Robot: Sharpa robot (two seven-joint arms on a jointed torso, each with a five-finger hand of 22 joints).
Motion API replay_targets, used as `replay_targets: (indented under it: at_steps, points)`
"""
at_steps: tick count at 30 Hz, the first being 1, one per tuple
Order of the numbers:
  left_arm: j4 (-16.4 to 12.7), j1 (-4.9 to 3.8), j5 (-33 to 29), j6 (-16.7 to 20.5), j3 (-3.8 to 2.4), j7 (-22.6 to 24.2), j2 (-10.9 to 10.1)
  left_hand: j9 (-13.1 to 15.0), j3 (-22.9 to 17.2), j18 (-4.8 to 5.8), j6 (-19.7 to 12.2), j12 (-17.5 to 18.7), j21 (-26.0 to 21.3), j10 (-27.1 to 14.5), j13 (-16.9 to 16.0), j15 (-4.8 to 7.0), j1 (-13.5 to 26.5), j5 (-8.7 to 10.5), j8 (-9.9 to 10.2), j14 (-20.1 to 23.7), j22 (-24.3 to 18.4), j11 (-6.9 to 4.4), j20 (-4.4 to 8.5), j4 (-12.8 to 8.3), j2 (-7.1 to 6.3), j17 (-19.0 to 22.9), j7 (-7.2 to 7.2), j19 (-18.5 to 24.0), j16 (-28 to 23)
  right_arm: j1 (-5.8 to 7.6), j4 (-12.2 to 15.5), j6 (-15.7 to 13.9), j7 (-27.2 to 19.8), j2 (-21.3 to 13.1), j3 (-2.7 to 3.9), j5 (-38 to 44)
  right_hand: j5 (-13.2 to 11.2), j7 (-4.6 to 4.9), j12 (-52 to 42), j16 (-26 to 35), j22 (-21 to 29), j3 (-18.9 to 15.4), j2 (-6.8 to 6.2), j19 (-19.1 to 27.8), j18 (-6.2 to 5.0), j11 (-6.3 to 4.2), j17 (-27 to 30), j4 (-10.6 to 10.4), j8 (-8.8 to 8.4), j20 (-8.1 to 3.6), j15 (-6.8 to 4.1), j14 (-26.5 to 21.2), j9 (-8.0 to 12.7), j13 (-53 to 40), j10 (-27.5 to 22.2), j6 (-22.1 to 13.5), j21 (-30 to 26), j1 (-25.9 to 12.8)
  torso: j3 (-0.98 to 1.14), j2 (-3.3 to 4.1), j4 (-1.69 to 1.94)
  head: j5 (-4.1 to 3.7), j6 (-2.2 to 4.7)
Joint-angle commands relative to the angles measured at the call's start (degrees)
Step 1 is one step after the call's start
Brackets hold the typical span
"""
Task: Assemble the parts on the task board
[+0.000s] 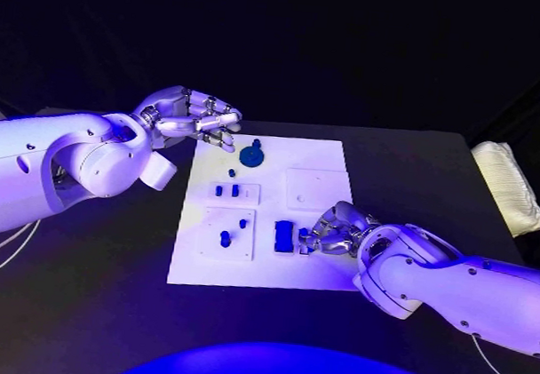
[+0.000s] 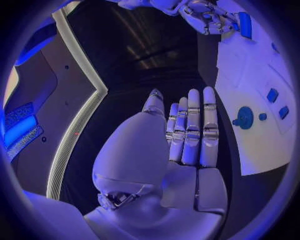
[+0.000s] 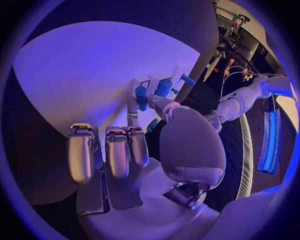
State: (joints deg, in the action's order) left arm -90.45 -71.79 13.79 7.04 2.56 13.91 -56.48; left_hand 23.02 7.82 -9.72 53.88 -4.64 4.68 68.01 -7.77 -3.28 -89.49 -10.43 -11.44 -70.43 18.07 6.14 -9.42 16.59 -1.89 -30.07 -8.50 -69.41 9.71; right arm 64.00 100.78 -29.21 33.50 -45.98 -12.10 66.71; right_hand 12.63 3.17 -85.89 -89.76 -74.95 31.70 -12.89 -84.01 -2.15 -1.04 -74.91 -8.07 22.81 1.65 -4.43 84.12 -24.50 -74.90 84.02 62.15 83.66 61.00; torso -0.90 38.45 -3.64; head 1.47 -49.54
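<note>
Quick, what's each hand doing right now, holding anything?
Left hand: open, fingers straight, holding nothing, beside the task board.
Right hand: pinching a blue part on the board.

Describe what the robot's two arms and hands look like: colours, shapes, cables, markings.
Both arms are smooth, rounded white shells with small dark dots like screw holes; the left arm is bulbous near the wrist, and the right arm likewise. Thin pale cables trail beside each arm. The left hand and right hand are silver metal, with segmented fingers and a smooth white palm cover.
</note>
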Motion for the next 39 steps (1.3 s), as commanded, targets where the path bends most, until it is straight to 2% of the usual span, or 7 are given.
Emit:
replay_targets:
  at_steps: [1,11,16,19,23,26,39]
  points:
    - [-0.07,-0.03,0.03,-0.64,-0.04,-0.06,0.02,-0.08,0.30,-0.83,0.27,0.36,0.20,0.36,0.08,0.05,-0.23,-0.22,0.32,-0.23,-0.08,-0.15,0.10,0.15,0.50,-0.08,0.00,-0.48,0.27,-0.15,0.26,1.53,-0.43,0.09,-0.05,-0.49,-0.31,-0.13,-0.15,-0.24,-12.17,0.00,-0.08,-4.46,0.81,-0.20,-15.09,-0.30,0.11,-0.38,-0.41,5.88,-0.04,-12.98,4.51,-0.34,0.04,-0.50,-0.03,0.00,-0.12,0.08,-0.03]
    - [-0.06,-0.03,0.03,-0.56,-0.03,-0.28,-0.08,-0.09,0.31,-0.82,0.28,0.38,0.17,0.37,0.09,0.04,-0.20,-0.21,0.34,-0.18,-0.11,-0.14,0.10,0.16,0.56,-0.11,-0.02,-0.47,0.24,-0.23,0.50,1.56,-0.49,-0.05,-0.06,-0.51,-0.83,-0.06,-0.13,-0.24,-12.19,-0.31,-0.08,-4.46,0.81,-0.14,-15.09,-0.61,0.11,-0.35,-0.36,5.88,-0.02,-12.99,4.51,-0.41,0.05,-1.28,0.01,0.05,-0.01,0.11,-0.08]
    - [0.03,-0.04,0.03,-0.49,-0.03,-0.38,-0.13,-0.11,0.34,-0.81,0.28,0.41,0.12,0.37,0.11,0.03,-0.15,-0.21,0.38,-0.10,-0.17,-0.12,0.09,0.16,0.65,-0.15,-0.07,-0.43,0.20,-0.24,0.60,1.27,-0.97,-0.14,-0.06,-0.47,-4.27,0.08,-0.02,-0.24,-12.13,-1.97,-0.37,-4.39,0.77,0.00,-15.09,-1.73,0.15,-0.24,-0.23,5.88,0.05,-12.98,4.48,-0.47,-0.19,-3.62,0.03,0.04,-0.02,0.18,-0.07]
    - [0.10,-0.04,0.03,-0.49,-0.03,-0.44,-0.16,-0.11,0.34,-0.81,0.28,0.41,0.12,0.37,0.11,0.03,-0.15,-0.21,0.38,-0.10,-0.17,-0.12,0.09,0.16,0.65,-0.15,-0.07,-0.43,0.20,-0.24,0.74,0.99,-1.40,-0.26,-0.06,-0.41,-5.37,0.08,-0.04,-0.24,-12.13,-2.90,-0.35,-4.38,0.76,0.01,-15.09,-2.13,0.16,-0.21,-0.21,5.88,0.09,-13.01,4.49,-0.48,-0.25,-4.28,0.02,0.05,-0.07,0.25,-0.07]
    - [0.17,-0.04,0.03,-0.54,-0.03,-0.48,-0.18,-0.13,0.37,-0.80,0.27,0.43,0.09,0.36,0.12,0.01,-0.11,-0.20,0.42,-0.04,-0.21,-0.10,0.09,0.17,0.70,-0.19,-0.11,-0.41,0.17,-0.24,1.00,0.60,-1.83,-0.52,-0.06,-0.12,-8.07,-0.07,0.04,-0.24,-12.19,-6.75,0.25,-4.40,0.76,-0.09,-15.09,-3.94,0.27,-0.23,-0.28,5.88,0.17,-13.03,4.48,-0.42,-0.25,-5.83,0.05,0.02,-0.12,0.27,-0.10]
    - [0.22,-0.04,0.03,-0.56,-0.03,-0.50,-0.19,-0.13,0.37,-0.80,0.27,0.43,0.09,0.36,0.12,0.01,-0.11,-0.20,0.42,-0.04,-0.21,-0.10,0.09,0.17,0.70,-0.19,-0.11,-0.41,0.17,-0.24,1.20,0.39,-2.03,-0.74,-0.06,0.13,-8.41,-0.11,0.07,-0.24,-12.20,-8.96,0.79,-4.40,0.75,-0.13,-15.09,-4.93,0.34,-0.27,-0.32,5.88,0.21,-13.04,4.48,-0.43,-0.30,-5.74,0.04,0.01,-0.14,0.26,-0.12]
    - [0.31,-0.04,0.03,-0.50,-0.02,-0.60,-0.30,-0.14,0.42,-0.80,0.26,0.46,0.06,0.35,0.13,-0.01,-0.05,-0.20,0.45,0.00,-0.24,-0.08,0.08,0.17,0.71,-0.22,-0.13,-0.39,0.14,-0.25,2.52,0.50,-2.47,-2.39,-0.06,0.61,-7.54,-0.14,0.03,-0.24,-12.28,-9.19,1.66,-4.44,0.78,-0.17,-15.09,-5.18,0.37,-0.29,-0.35,5.88,0.25,-13.09,4.51,-0.47,-0.18,-4.95,-0.01,0.05,-0.08,0.20,-0.25]
